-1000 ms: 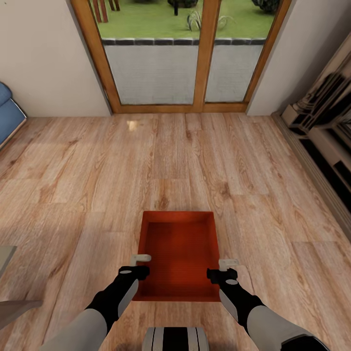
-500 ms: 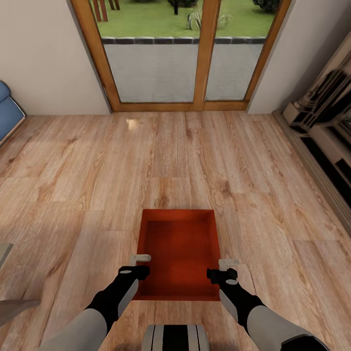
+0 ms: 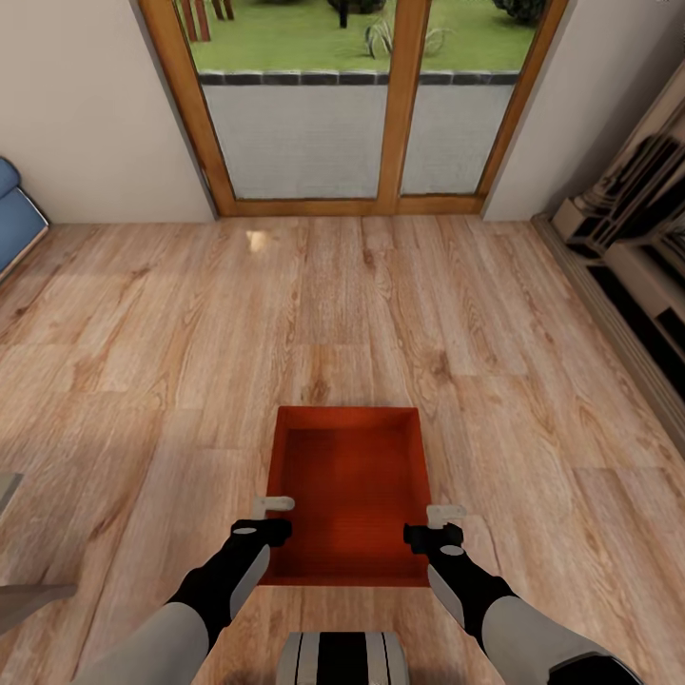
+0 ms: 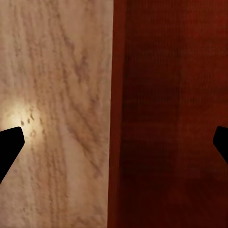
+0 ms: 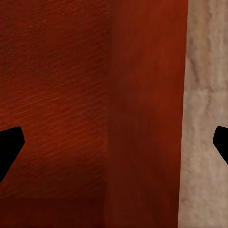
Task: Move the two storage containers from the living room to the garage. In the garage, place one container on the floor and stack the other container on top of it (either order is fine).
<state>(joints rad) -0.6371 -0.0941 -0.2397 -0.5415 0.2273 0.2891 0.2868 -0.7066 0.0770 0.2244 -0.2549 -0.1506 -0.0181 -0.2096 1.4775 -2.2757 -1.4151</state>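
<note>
One orange-red storage container (image 3: 347, 476) lies on the light wood plank floor (image 3: 400, 314) of the living room, right in front of me. My left gripper (image 3: 276, 515) is open and straddles its left wall, one finger inside the bin and one outside. My right gripper (image 3: 435, 524) is open in the same way over the right wall. In the left wrist view the left gripper (image 4: 114, 142) has the container (image 4: 171, 118) wall between its wide-apart fingertips. The right wrist view has the right gripper (image 5: 114, 145) over the container (image 5: 57, 95) wall too.
Wood-framed glass doors (image 3: 381, 143) stand straight ahead at the far wall. A blue sofa (image 3: 14, 214) is at the far left. Pale shelving (image 3: 637, 247) runs along the right. A grey furniture edge (image 3: 24, 599) pokes in at the near left.
The whole picture has slid a few pixels, so the camera moved slightly. Both grippers keep their places over the container's side walls.
</note>
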